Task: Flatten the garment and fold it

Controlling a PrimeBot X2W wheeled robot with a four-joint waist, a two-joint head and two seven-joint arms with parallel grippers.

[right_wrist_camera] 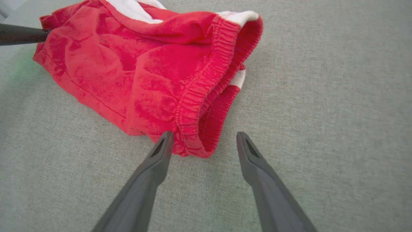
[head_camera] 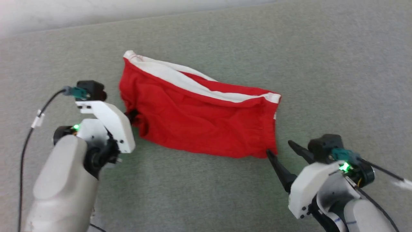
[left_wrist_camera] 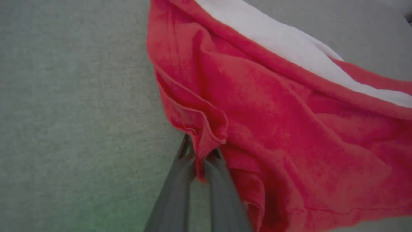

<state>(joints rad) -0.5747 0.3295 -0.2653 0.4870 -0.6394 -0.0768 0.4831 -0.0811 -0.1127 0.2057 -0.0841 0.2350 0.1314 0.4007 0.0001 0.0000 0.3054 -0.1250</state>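
Left gripper (head_camera: 132, 114) pinches garment (head_camera: 206, 122) — crumpled.

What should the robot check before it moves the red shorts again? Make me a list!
1. Left gripper shut on the shorts' edge: ok.
2. Right gripper open and ready: ok.
3. Right gripper holding the waistband: not ok. The corner sits by one open finger and is not gripped.
4. Shorts lying flat: not ok. They are wrinkled and bunched.
5. Left grip has enough cloth to hold when pulled: cannot tell.
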